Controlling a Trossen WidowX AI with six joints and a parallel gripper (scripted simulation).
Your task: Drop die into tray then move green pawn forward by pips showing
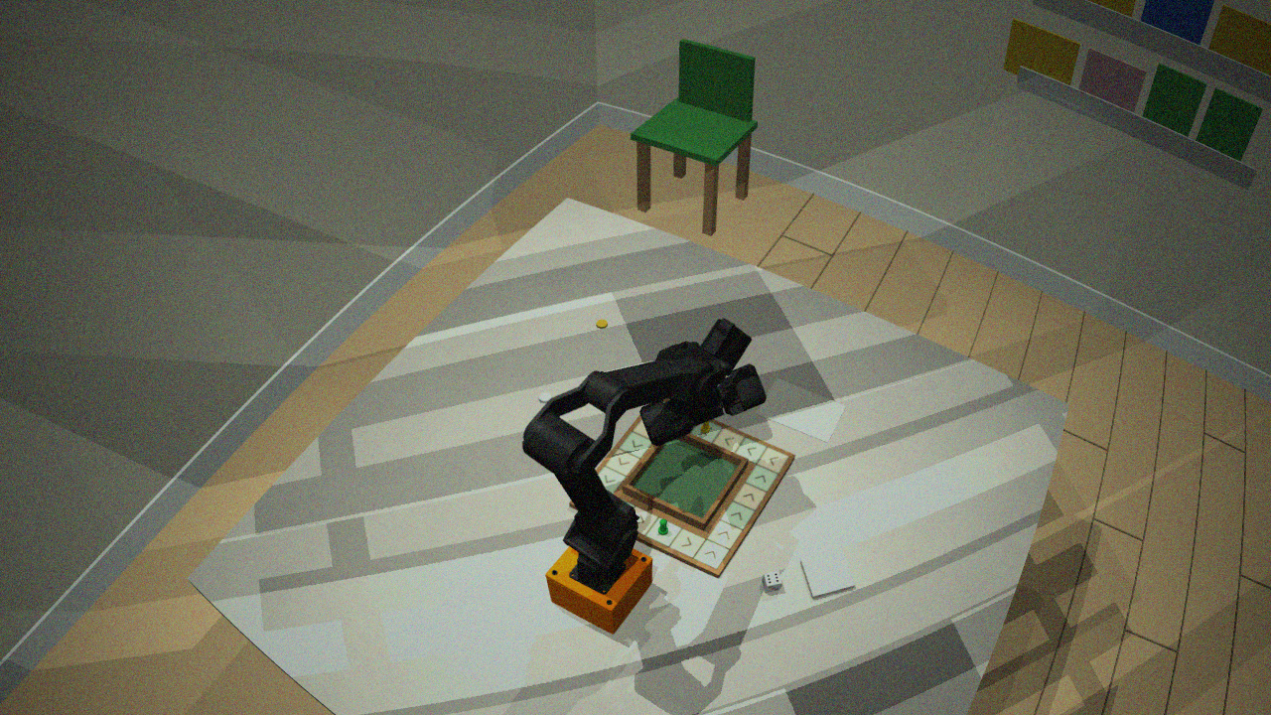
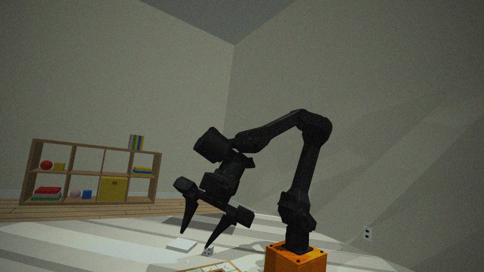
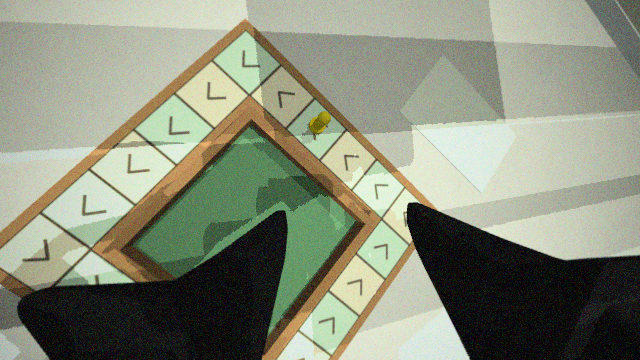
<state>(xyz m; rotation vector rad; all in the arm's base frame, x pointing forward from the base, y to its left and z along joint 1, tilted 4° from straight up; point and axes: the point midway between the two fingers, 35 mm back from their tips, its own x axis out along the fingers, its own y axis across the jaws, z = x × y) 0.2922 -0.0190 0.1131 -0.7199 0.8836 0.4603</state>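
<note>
Hanging above the game board [image 1: 691, 498], the claw [image 2: 197, 238] stands partly spread with nothing between its tips, pointed down over the green tray [image 3: 240, 200]. At the board's near edge the green pawn [image 1: 662, 526] stands on its square; a yellow pawn [image 3: 319, 123] stands on the far edge. Further right, off the board on the mat [image 1: 923, 498], the die [image 1: 773, 579] sits just beside a white card [image 1: 828, 569]. The die is probably light, rigid and smooth, so flat opposite faces are the place to pinch, squarely, since a corner grip may let it slip. Its pips are too small to read.
</note>
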